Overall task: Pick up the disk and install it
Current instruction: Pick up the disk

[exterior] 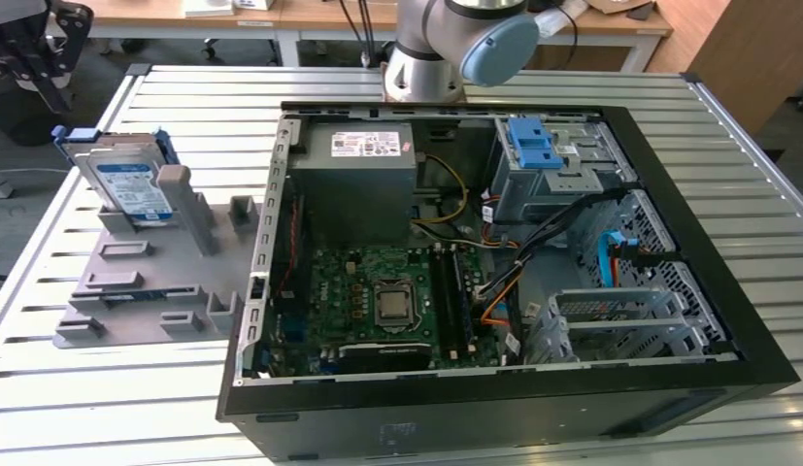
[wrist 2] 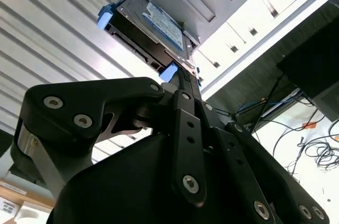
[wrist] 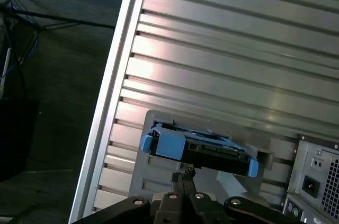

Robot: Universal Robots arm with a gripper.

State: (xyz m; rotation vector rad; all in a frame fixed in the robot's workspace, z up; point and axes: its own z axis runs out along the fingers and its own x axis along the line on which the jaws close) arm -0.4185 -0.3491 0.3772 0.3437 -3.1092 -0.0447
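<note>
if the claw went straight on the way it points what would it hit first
Most likely the disk, standing on edge in the grey holder: in both wrist views the claw points at its blue-railed edge. Depth is unclear, so the gap left is hard to judge.

We see a ribbed metal desk (exterior: 103, 408) of silver slats, and light glints pale along them in the first wrist view. Beyond its far edge stand wooden tables (exterior: 142, 15) on white legs, with a wooden cabinet (exterior: 751, 58) at the exterior view's far right. The floor (wrist: 53, 75) beside the desk is dark grey. Loose cables (wrist 2: 321, 149) lie past the desk's edge.
</note>
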